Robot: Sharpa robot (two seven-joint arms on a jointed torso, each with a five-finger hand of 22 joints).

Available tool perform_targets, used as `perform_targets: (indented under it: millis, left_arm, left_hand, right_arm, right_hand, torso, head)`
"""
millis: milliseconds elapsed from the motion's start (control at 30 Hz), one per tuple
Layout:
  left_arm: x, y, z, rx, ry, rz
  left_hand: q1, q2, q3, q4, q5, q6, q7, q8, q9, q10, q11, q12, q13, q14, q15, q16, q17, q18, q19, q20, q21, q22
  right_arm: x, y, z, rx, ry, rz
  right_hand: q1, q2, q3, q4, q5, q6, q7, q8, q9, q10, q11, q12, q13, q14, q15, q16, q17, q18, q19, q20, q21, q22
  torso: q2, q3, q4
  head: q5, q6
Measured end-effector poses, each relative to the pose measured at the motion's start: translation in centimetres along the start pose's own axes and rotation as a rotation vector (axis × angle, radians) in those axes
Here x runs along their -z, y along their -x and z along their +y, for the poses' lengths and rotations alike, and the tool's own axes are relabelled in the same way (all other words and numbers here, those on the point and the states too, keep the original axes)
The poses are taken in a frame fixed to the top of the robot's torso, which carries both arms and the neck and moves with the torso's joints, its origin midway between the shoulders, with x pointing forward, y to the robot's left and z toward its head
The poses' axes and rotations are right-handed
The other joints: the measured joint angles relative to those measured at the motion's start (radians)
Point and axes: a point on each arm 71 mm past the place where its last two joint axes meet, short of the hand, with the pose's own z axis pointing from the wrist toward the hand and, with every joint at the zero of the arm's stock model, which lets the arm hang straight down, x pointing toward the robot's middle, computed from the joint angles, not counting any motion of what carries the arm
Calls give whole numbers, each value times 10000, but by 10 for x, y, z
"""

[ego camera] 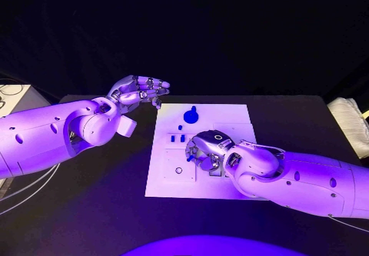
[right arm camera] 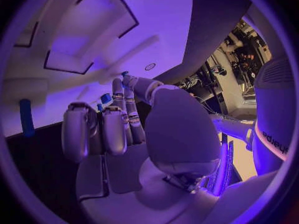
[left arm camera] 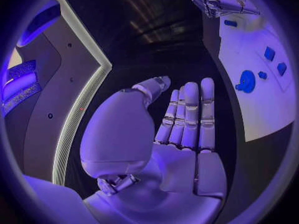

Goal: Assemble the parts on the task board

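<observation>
Left hand raised off table beyond task board's far left corner, palm inward, fingers apart and lightly curled, holding nothing. Right hand lowered over board centre, palm down, fingers above board surface; grip on any part cannot be told. Round blue part lies near board's far edge; small blue parts just left of right hand.

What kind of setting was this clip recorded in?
Probably a robotics lab or demo bench: a black table under coloured light, a white task board with small blue parts, and cabling and equipment racks behind the right hand.
</observation>
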Motion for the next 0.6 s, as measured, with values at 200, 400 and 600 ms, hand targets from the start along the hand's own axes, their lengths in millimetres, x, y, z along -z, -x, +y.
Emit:
perform_targets:
  millis: [200, 400, 600]
  left_arm:
    - [0, 0, 0, 0, 10, -5]
    - [0, 0, 0, 1, 19, -6]
    - [0, 0, 0, 2, 29, -7]
  left_hand:
    - [0, 0, 0, 0, 0, 0, 0, 0, 0, 0, 0, 0, 0, 0, 0, 0, 0, 0, 0, 0, 0, 0]
    - [0, 0, -4, 5, 0, 0, 0, 0, 0, -20, -21, 0, 1, 0, 0, 0, -1, 0, 20, -21, -41, -11]
    - [0, 0, -29, 29, 0, 0, 0, 0, 0, -36, -36, 0, 1, 0, 0, 0, -7, 1, 35, -35, -49, -22]
  right_arm:
    - [0, 0, 0, 45, -19, -13]
    - [1, 0, 1, 57, -16, -36]
    - [1, 0, 2, 65, -4, -38]
  right_hand:
    - [2, 1, -2, -2, 0, -2, 2, -15, 5, 12, -11, -13, 2, 0, 0, 0, 0, 0, 0, 0, 0, 8]
    - [16, 14, -12, -10, -2, -13, 12, 43, 5, 13, -11, -38, 13, 0, 0, 0, 0, 0, 0, 0, 0, 8]
    - [24, 27, 18, -40, -9, -15, 12, 45, -9, 13, -11, -40, 14, 0, 0, 0, 0, 0, 0, 0, 0, 7]
  torso:
    - [-1, 5, -4]
    - [-2, 7, -5]
    - [-2, 1, -2]
  head:
    - [5, -12]
    - [10, -24]
    - [18, -43]
